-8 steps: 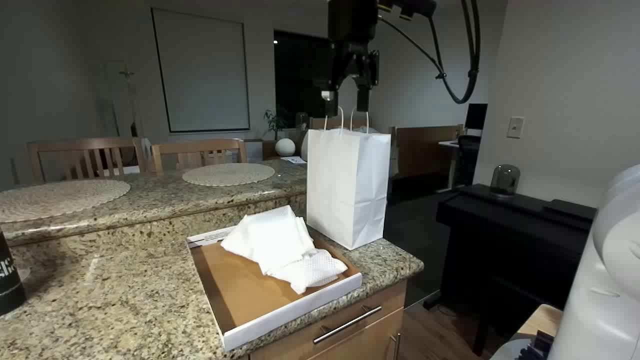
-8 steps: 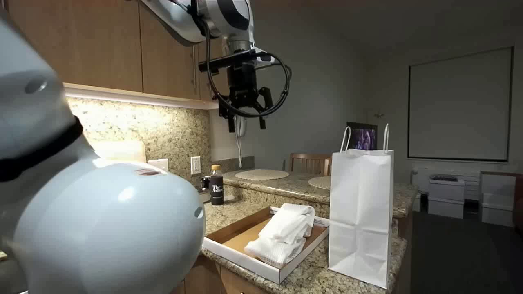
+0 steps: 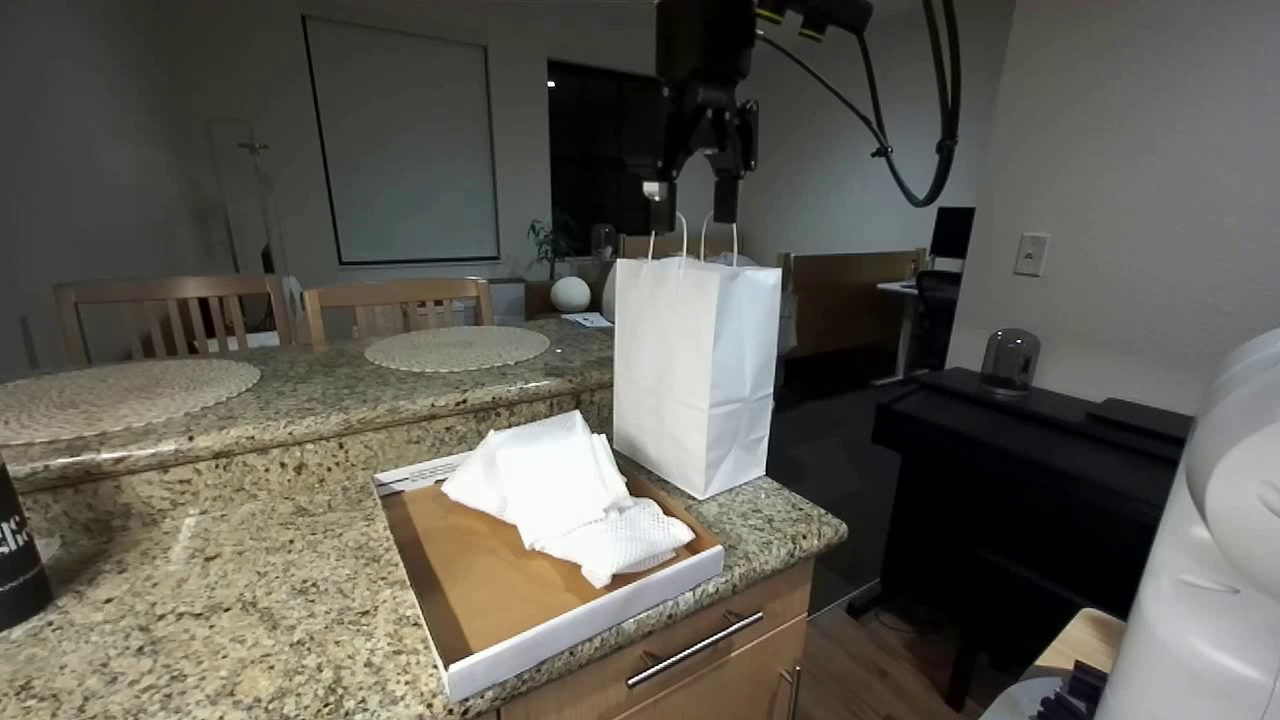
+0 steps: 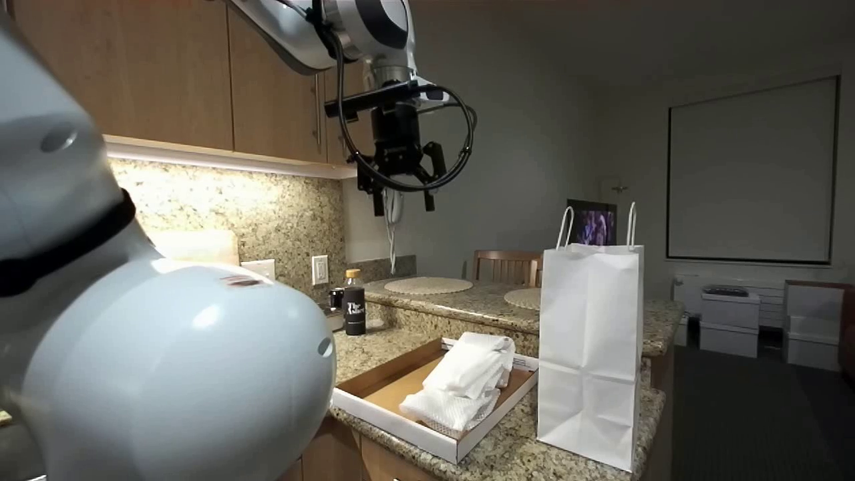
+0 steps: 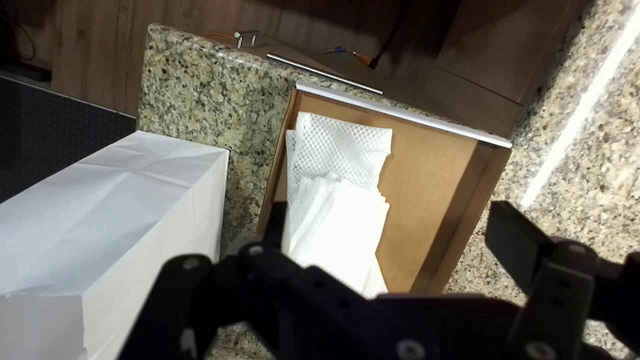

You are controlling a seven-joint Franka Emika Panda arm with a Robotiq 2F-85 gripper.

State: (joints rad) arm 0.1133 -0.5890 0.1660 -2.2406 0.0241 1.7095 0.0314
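Gripper (image 4: 404, 202): hangs high over the tray (image 3: 460, 570), spread wide apart!
White wrap (image 4: 461, 377): lies bunched in that tray.
Paper bag (image 4: 588, 347): stands upright, just beside it.

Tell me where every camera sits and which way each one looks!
An exterior view: near the counter, looking across it toward the chairs; gripper at the top, arm at the right edge.
An exterior view: close beside the arm, which fills the left, facing the bag and bottle; gripper near the top.
Wrist view: on the wrist, looking down at the tray and white bundle; gripper fingers at the bottom.
Both exterior views share the bag, tray and gripper.
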